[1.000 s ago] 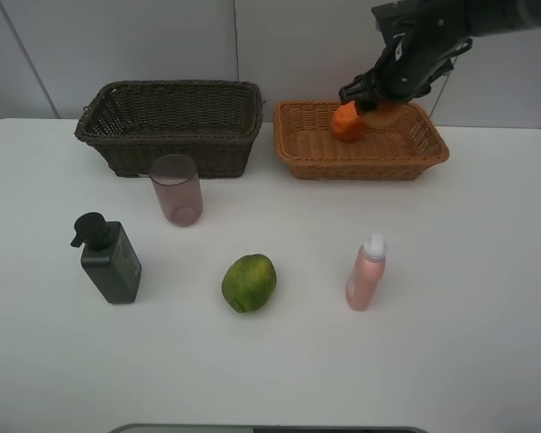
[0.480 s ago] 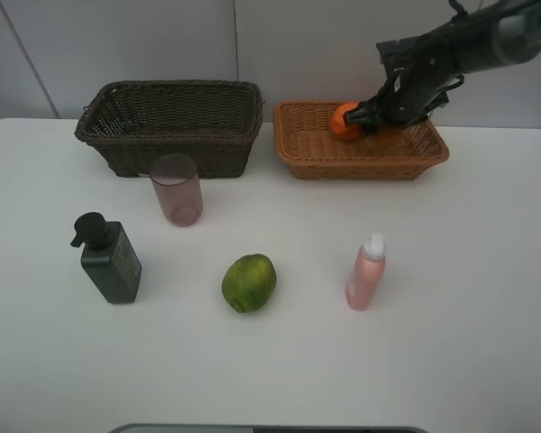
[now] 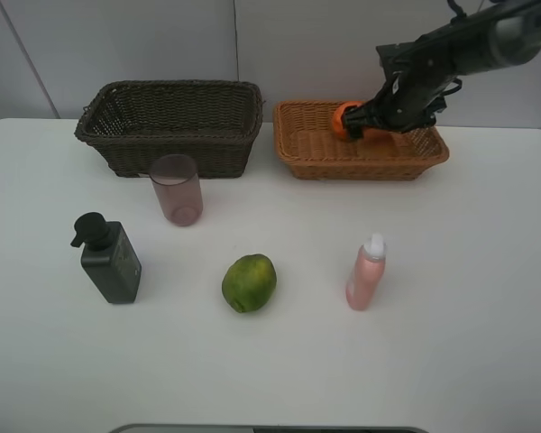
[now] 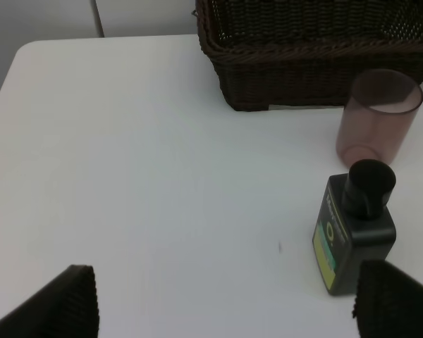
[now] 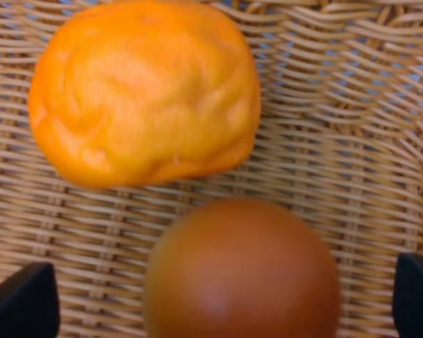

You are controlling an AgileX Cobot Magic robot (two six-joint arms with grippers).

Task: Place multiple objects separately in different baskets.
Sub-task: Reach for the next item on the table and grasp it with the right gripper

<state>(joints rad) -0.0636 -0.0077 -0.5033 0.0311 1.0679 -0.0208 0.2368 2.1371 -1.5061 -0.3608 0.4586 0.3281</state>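
Inside tan wicker basket (image 3: 361, 162) | lumpy orange fruit (image 5: 144, 91), smooth round reddish fruit (image 5: 241, 271) | right tool (image 5: 218, 301) released

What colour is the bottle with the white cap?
The spray bottle is pink, seen best in the exterior high view.

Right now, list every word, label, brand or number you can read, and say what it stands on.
No text can be quoted.
On the dark pump bottle, the green and yellow label carries print, too blurred to read.
On the pink spray bottle, no print is legible.
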